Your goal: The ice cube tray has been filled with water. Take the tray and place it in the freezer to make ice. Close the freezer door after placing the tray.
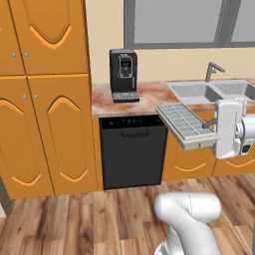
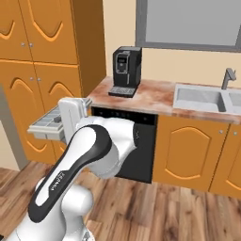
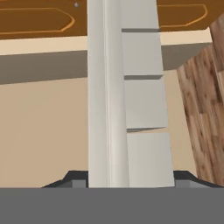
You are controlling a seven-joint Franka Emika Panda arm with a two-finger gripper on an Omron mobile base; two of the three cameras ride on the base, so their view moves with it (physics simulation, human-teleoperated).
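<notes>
The ice cube tray [image 1: 185, 124] is a pale grey-white grid of small cells, held in the air in front of the counter at about counter height. My gripper [image 1: 213, 133] is shut on the tray's near end, and the white hand sits just behind it. From the other side the ice cube tray [image 2: 46, 123] sticks out to the left of the gripper [image 2: 63, 123], level with the tall cabinets. In the hand view the ice cube tray [image 3: 127, 100] runs edge-on between the fingertips of the gripper [image 3: 127, 181]. A grey upright edge [image 2: 8, 127] shows at far left; I cannot tell whether it is the freezer.
A black coffee machine [image 1: 123, 74] stands on the marble counter [image 1: 149, 97] above a black dishwasher [image 1: 132, 152]. The sink [image 1: 209, 92] with its tap lies to the right. Tall orange cabinets [image 1: 45, 99] fill the left. Wooden floor [image 1: 99, 219] lies open below.
</notes>
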